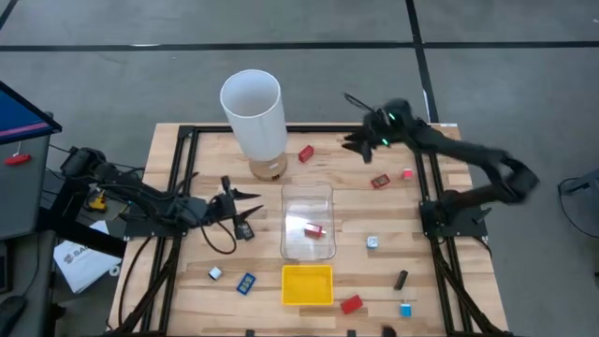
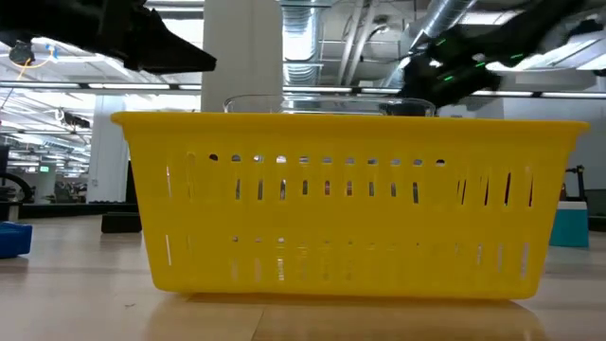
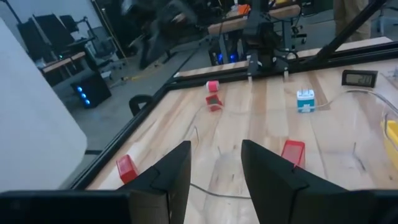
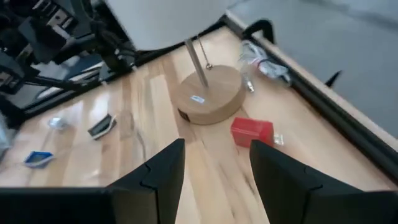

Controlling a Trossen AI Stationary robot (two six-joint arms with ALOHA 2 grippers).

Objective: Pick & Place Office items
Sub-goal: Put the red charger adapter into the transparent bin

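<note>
The office items lie scattered on the wooden table. In the high view I see a red piece (image 1: 306, 153) near the lamp base, a red one (image 1: 379, 181) beside a pink one (image 1: 408, 173), a red one (image 1: 314, 229) inside the clear bin, and one more toward the near edge. My right gripper (image 1: 354, 142) (image 4: 214, 168) is open and hovers just right of the far red piece (image 4: 252, 132). My left gripper (image 1: 251, 202) (image 3: 214, 168) is open, at the clear bin's left wall, with a black piece (image 1: 245, 229) just nearer.
A tall white cylinder (image 1: 253, 110) stands on a round wooden base (image 4: 208, 93) at the far middle. The clear bin (image 1: 326, 192) sits mid-table with the yellow tray (image 1: 308, 285) (image 2: 350, 204) nearer. Black frame rails (image 1: 432, 187) run along the table's sides.
</note>
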